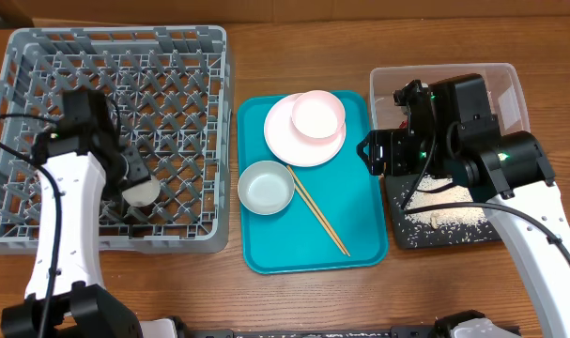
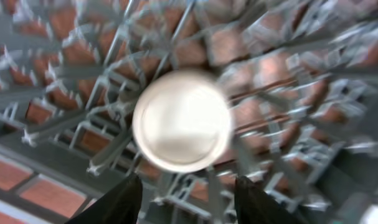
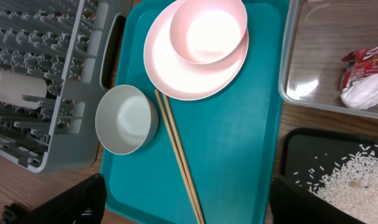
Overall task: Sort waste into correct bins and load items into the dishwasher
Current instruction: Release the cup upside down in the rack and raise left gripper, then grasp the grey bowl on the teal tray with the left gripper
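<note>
Currently the left claw (image 2: 187,186) hangs over the grey dish rack (image 1: 40,56) with its fingers apart and nothing between them. The small cup (image 2: 181,121) sits on the rack's grid just ahead of the fingertips. On the teal tray (image 1: 360,235) lie the large plate (image 1: 285,143), the pink bowl (image 1: 318,115) resting on it, the other bowl (image 1: 266,187) and the chopsticks (image 1: 319,214). The right claw (image 3: 187,199) is likewise spread and empty above that tray. The wrapper (image 3: 365,78) lies in the clear tub (image 3: 313,50), and the rice (image 3: 347,180) is in the black tray (image 3: 301,155).
</note>
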Tool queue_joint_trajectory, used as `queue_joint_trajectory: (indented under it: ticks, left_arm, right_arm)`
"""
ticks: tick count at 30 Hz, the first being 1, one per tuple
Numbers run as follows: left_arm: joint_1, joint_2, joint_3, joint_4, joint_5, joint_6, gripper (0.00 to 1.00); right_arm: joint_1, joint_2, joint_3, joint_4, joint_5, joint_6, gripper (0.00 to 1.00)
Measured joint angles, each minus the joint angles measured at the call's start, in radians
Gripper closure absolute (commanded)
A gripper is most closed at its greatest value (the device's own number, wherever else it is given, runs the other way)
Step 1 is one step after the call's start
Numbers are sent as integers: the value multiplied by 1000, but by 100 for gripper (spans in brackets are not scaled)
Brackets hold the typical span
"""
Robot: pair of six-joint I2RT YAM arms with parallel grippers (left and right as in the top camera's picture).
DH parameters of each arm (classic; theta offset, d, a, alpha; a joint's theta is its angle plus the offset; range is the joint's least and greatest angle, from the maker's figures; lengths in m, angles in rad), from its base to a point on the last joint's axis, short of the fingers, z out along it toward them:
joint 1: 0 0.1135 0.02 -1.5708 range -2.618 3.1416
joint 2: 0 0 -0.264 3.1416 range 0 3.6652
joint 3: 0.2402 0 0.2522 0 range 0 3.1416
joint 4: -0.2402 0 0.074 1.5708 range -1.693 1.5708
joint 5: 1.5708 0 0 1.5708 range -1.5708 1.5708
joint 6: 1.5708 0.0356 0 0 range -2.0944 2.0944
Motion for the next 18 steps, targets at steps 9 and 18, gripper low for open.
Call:
queue_joint_trajectory:
  ticks: [9, 18]
  left_arm:
    - [-167, -53, 121, 26, 175, 8, 49]
    - [-553, -12, 122, 41, 209, 84, 48]
  right_arm:
    - [0, 0, 0, -89, 112, 36, 12]
    - [0, 0, 0, -98, 217, 154, 0]
